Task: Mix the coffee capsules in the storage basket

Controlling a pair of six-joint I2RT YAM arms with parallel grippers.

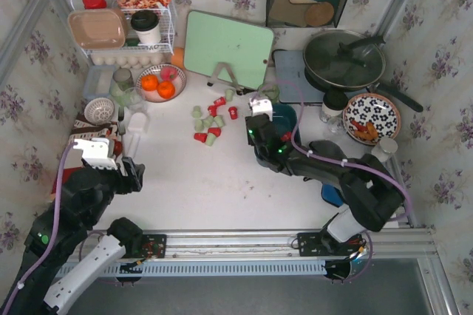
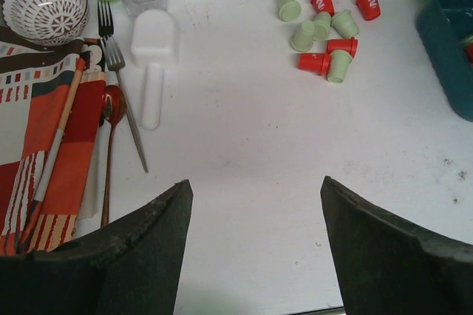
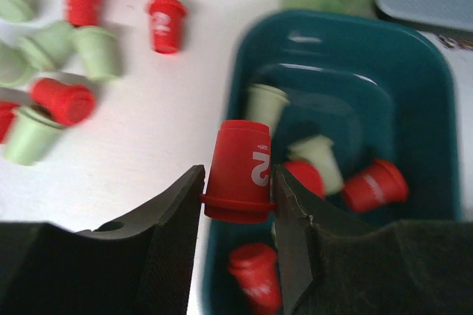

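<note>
My right gripper is shut on a red coffee capsule marked 2, held over the left rim of the dark teal storage basket. Inside the basket lie several red and pale green capsules. More capsules lie loose on the table to its left; they also show in the top view and in the left wrist view. In the top view the right gripper hangs by the basket. My left gripper is open and empty above bare table at the near left.
A striped cloth with forks and spoons, a white scoop and a patterned bowl lie at the left. A plate of oranges, a green cutting board, a lidded pan and a floral plate stand behind.
</note>
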